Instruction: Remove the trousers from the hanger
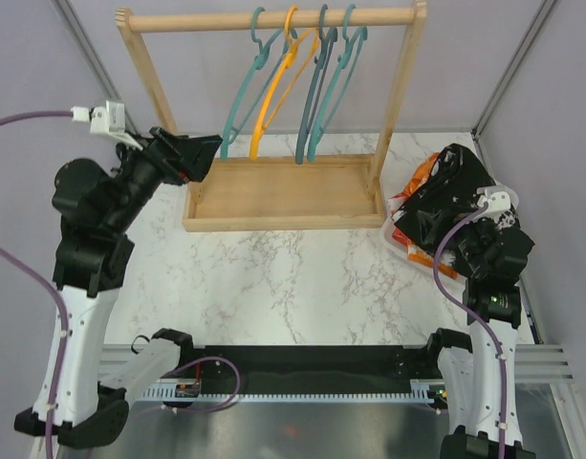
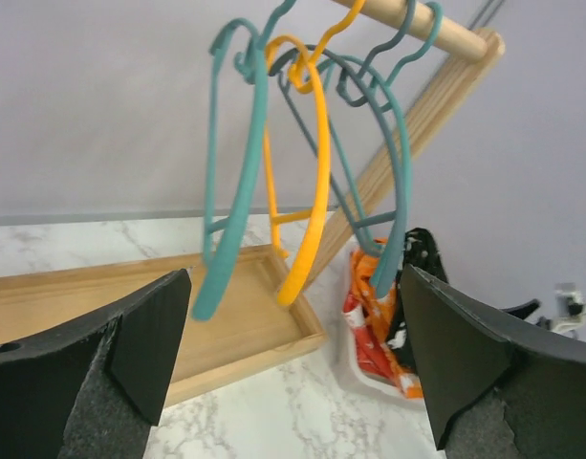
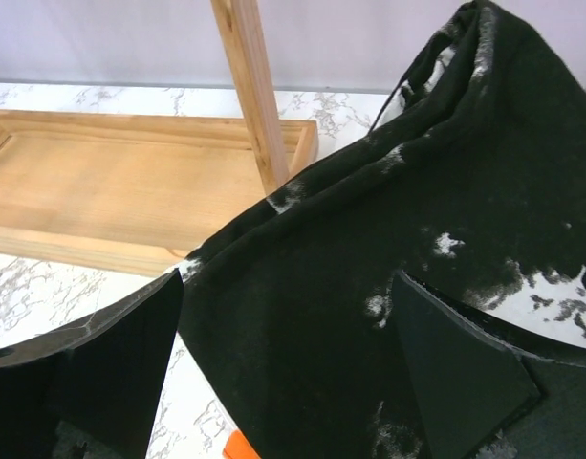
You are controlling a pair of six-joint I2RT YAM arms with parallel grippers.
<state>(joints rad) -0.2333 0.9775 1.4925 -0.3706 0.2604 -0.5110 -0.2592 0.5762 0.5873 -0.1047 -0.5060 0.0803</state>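
Observation:
Several hangers hang bare on the wooden rack's rail: teal, orange, grey-blue and teal. The trousers lie piled in a white tray right of the rack: black on top, orange and red under it. Beige trousers are not visible. My right gripper is open just over the black trousers, its jaws wide either side. My left gripper is open and empty by the rack's left post, facing the hangers; the pile shows beyond.
The rack's wooden base tray sits at the back middle, its right post close beside the pile. Marble tabletop lies in front of the rack. Grey walls close in the back and sides.

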